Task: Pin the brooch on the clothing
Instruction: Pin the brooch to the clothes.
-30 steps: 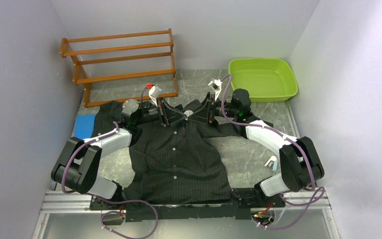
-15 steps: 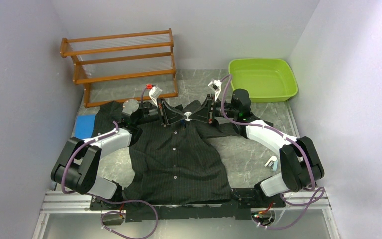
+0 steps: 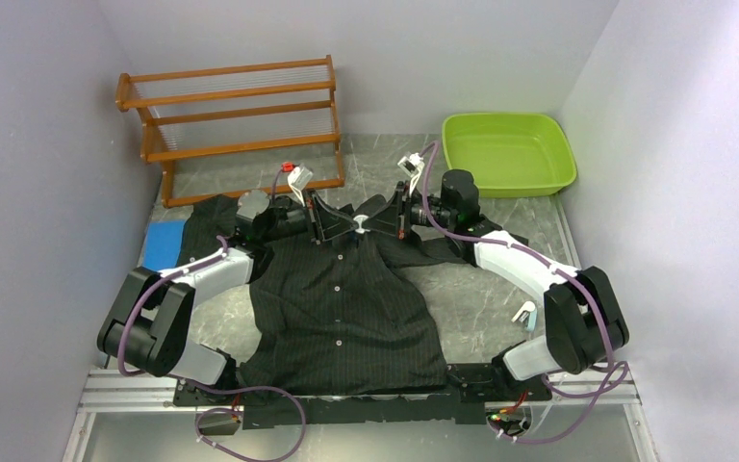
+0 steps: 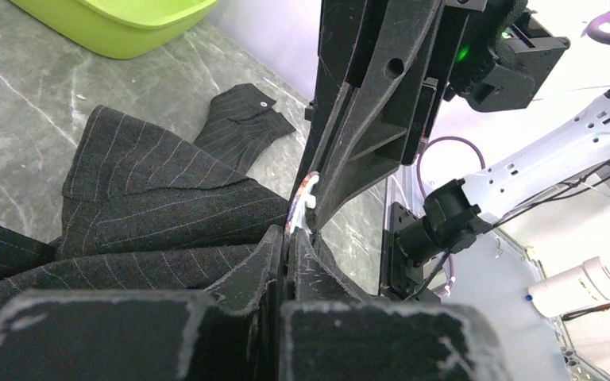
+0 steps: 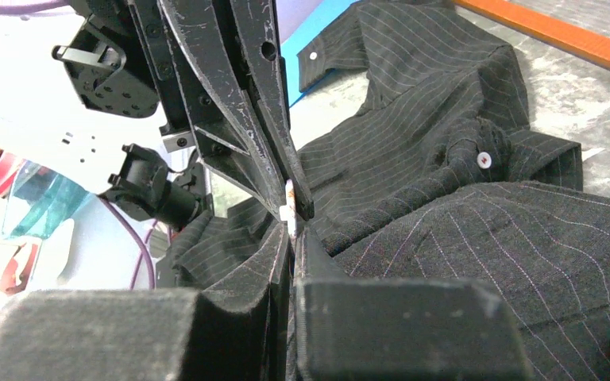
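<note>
The black pinstriped shirt (image 3: 346, 308) lies flat on the table, collar at the far end. My two grippers meet tip to tip just above the collar. Between them is a small white brooch (image 3: 360, 223). My left gripper (image 3: 350, 227) is shut, with the thin brooch (image 4: 306, 195) sticking out of its tips. My right gripper (image 3: 371, 221) is shut too, and the brooch (image 5: 288, 203) shows at its tips. The shirt fabric (image 4: 167, 206) lies just under both sets of jaws, and it also shows in the right wrist view (image 5: 484, 238). Whether the brooch touches the cloth is hidden.
A wooden rack (image 3: 241, 115) stands at the back left. A green bin (image 3: 508, 149) is at the back right. A blue pad (image 3: 164, 243) lies left of the shirt. A small white object (image 3: 524, 311) lies on the table by the right arm.
My right gripper has shifted a little to the left and closed on the brooch. The left arm and the shirt have barely moved.
</note>
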You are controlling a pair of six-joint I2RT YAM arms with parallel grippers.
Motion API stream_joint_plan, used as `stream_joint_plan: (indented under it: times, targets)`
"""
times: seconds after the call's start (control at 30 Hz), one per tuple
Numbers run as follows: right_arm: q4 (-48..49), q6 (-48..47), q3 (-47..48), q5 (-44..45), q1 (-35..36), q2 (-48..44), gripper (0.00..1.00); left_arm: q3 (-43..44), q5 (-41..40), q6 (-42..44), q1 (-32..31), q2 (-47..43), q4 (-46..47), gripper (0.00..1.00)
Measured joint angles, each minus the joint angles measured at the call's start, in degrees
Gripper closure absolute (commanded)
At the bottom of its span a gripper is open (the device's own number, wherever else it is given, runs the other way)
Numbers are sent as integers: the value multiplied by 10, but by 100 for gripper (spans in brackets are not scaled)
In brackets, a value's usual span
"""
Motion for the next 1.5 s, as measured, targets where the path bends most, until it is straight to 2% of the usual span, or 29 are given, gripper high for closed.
stream_joint_plan:
  times: [0.4,0.63,1.03,1.1,1.2,1.27,1.5]
  targets:
    - [-37,16,-1,83,18,-37,100,0,-22,10,-3,-18,-2,97]
    - [-31,52,-11,100,20,-50,100,-17,-34,-6,-5,-18,45,97]
    - [131,119,-87,76,18,-58,100,-38,-34,-20,-9,-28,87,97]
    - [153,125,-92,70,18,-60,89,-38,-34,-20,-10,-34,88,98]
    - [177,133,-94,64,17,-60,63,-38,-33,-19,-10,-42,91,97]
    - [194,139,-96,65,11,-60,51,-38,-32,-18,-10,-44,93,97]
    - [235,150,-98,65,0,-60,26,-41,-31,-17,-8,-44,93,97]
